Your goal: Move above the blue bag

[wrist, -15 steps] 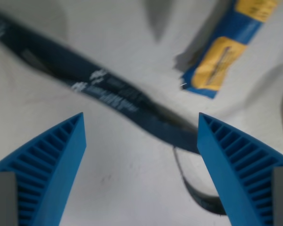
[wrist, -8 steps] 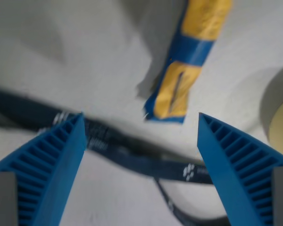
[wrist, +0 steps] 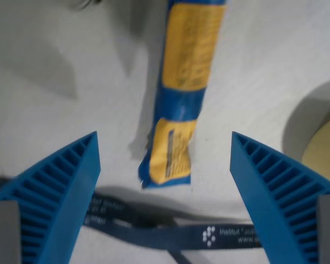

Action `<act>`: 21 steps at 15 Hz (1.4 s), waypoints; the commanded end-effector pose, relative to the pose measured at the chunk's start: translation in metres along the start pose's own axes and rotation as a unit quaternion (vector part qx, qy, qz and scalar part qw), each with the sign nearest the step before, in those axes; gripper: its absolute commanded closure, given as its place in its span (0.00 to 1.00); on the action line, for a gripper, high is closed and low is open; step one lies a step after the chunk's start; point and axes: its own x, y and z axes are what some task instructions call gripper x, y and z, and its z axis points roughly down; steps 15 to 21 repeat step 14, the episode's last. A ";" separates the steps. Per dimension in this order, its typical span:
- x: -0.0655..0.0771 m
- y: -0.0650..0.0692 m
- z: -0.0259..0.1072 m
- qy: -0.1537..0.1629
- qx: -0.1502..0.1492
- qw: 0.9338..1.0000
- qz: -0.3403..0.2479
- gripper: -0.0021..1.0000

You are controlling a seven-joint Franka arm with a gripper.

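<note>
The pale grey desk [wrist: 44, 44] fills most of the wrist view, with soft dark shadows on it. The blue ribbed plastic end effector [wrist: 165, 144] is spread wide and holds nothing. Its two fingers [wrist: 55, 190] poke in from the bottom corners, and their lower parts are cut off by the edge.

The long blue bag with yellow labels [wrist: 182, 96] lies flat on the desk between the fingers and runs up away from them. Its top end is cut off. The writing on it is too blurry to read.

Below the bag, close to its lower end, lies a dark blue strap with small white letters [wrist: 209, 235]. Both its ends are out of view.

Far off to the right of the bag sits a round cream thing [wrist: 327, 148], blurry and half cut off.
</note>
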 end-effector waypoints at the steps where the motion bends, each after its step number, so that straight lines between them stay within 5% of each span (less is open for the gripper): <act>1: 0.012 0.003 0.005 -0.006 0.013 0.996 0.085 0.00; 21: 0.026 0.010 0.013 -0.010 0.013 0.998 0.057 0.00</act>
